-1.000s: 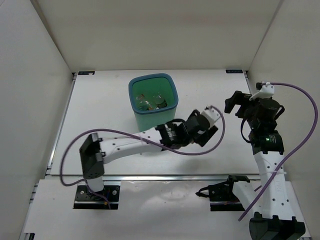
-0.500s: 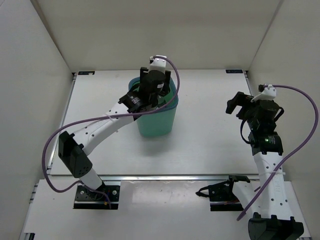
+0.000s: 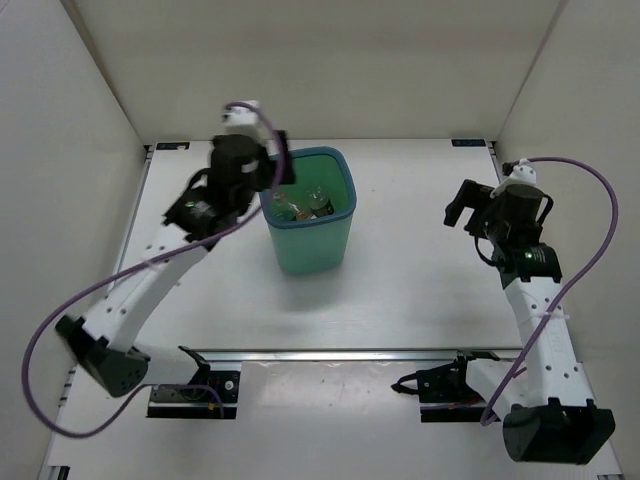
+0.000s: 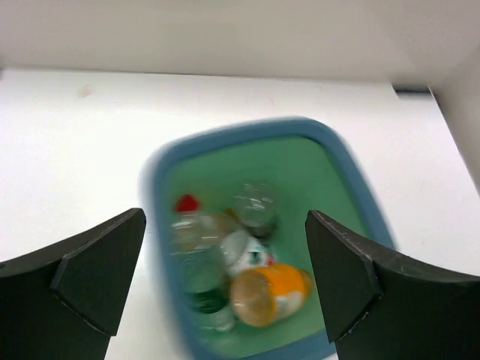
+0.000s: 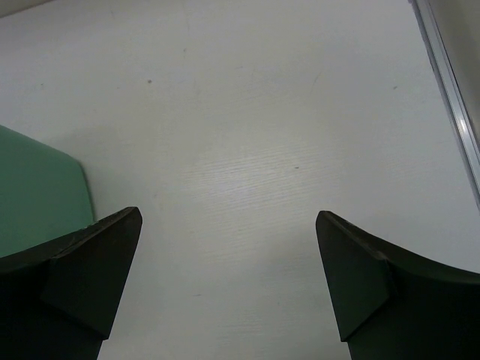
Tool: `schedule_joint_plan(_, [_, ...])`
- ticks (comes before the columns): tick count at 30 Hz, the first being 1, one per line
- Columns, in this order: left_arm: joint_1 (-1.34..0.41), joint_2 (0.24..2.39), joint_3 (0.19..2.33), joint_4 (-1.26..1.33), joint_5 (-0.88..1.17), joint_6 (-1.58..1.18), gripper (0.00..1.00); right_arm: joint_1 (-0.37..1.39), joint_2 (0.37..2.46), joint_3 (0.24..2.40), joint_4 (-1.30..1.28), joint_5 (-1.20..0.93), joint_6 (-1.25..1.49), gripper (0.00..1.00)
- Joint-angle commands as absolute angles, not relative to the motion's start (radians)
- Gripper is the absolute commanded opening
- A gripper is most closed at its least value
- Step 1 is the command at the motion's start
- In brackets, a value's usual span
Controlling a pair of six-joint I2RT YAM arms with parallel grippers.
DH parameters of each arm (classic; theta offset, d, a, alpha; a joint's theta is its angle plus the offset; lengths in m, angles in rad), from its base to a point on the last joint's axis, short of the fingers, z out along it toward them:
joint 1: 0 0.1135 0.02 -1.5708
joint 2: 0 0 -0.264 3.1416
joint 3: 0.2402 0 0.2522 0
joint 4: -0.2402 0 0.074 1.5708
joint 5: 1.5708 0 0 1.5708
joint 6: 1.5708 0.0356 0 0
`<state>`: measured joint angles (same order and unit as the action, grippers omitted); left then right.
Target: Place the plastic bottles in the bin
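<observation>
Now left end effector [image 4: 225, 219] withdrawn, bin [image 3: 310, 245] uncovered

Both arms are built from white tapered links joined by rounded black joints. On the left arm [image 3: 140, 290], small dark dots, possibly screws, are scattered along the white shell. The right arm [image 3: 540, 335] is bent at 5 o'clock in the overhead view at a bulky black elbow [image 3: 555, 440]. The left cable [image 3: 30, 345] and right cable [image 3: 612, 225] are purple and thin. A white cap [image 3: 240, 115] is fitted at 12 o'clock on the left wrist. The left fingers [image 4: 82, 277] and right fingers [image 5: 75, 262] are seen as dark matte wedges with bevelled edges.
</observation>
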<state>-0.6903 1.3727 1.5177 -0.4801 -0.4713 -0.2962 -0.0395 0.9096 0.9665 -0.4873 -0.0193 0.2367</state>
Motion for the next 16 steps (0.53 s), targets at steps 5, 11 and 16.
schedule_joint_plan(5, [-0.238, 1.109, 1.249, -0.819, -0.419, -0.538, 0.98, -0.072, 1.046, 1.051, -0.637, -0.009, 0.238, 0.99])
schedule_joint_plan(11, [-0.132, 1.026, 1.096, -0.945, -0.488, -0.545, 0.99, -0.112, 1.097, 1.035, -0.676, -0.009, 0.232, 0.99])
schedule_joint_plan(16, [-0.129, 0.985, 1.054, -0.916, -0.44, -0.58, 0.98, -0.075, 1.111, 1.04, -0.686, 0.028, 0.244, 0.99])
